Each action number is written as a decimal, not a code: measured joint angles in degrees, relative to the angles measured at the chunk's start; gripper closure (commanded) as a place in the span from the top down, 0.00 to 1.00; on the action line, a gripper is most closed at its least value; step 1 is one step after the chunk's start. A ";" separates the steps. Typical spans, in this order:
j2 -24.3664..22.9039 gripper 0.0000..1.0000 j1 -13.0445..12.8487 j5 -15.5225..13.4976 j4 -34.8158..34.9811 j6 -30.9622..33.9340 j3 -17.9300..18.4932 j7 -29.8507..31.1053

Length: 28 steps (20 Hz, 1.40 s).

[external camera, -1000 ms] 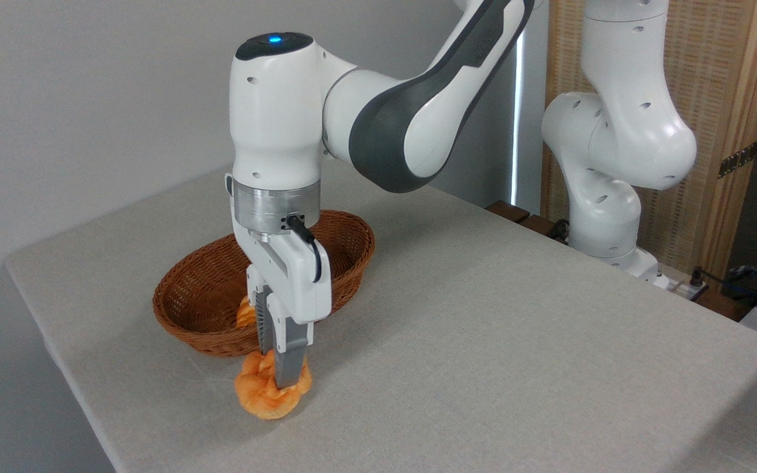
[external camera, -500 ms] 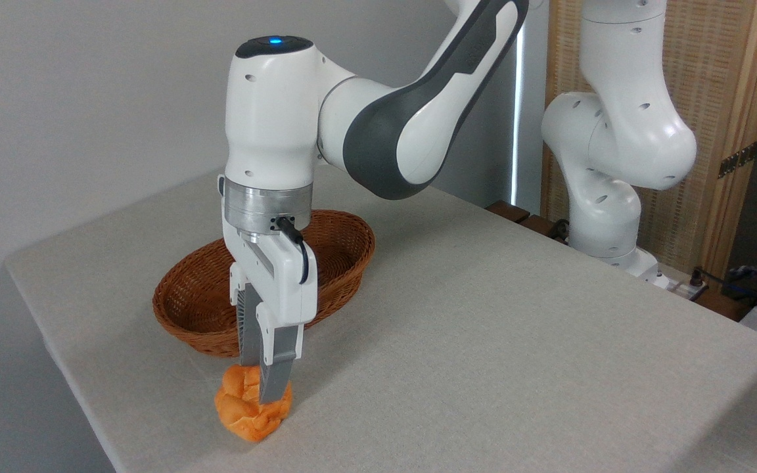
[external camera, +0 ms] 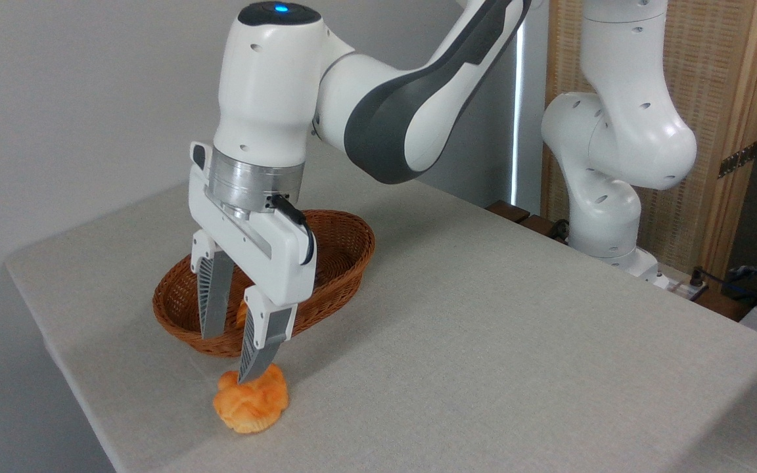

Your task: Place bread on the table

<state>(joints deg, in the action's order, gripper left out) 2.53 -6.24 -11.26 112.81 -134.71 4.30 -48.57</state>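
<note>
The bread (external camera: pixel 251 404), a small orange-golden knotted bun, lies on the grey-beige table (external camera: pixel 483 341) just in front of the wicker basket. My gripper (external camera: pixel 227 358) hangs open just above it, fingers spread wide and holding nothing. The near fingertip overlaps the bun's top edge in the picture. The far finger stands in front of the basket wall.
A brown oval wicker basket (external camera: pixel 342 253) sits behind the gripper, with a bit of another orange bread (external camera: pixel 242 314) showing inside between the fingers. The table's near-left edge runs close to the bun. The arm's white base (external camera: pixel 605 197) stands at the far right.
The gripper carried the bun left, set it down on the table, opened its fingers and lifted. The bun now lies free.
</note>
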 measured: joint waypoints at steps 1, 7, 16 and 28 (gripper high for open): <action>-0.05 1.00 0.15 -0.62 -0.86 1.92 0.03 0.36; -1.07 1.00 2.54 -1.14 -8.11 20.64 0.12 0.54; -5.54 1.00 2.67 7.15 -13.63 39.83 -0.18 2.04; -6.08 1.00 1.54 14.01 -15.77 42.31 -3.21 8.01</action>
<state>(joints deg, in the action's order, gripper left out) -3.54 -4.70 2.75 97.04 -92.40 1.09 -40.56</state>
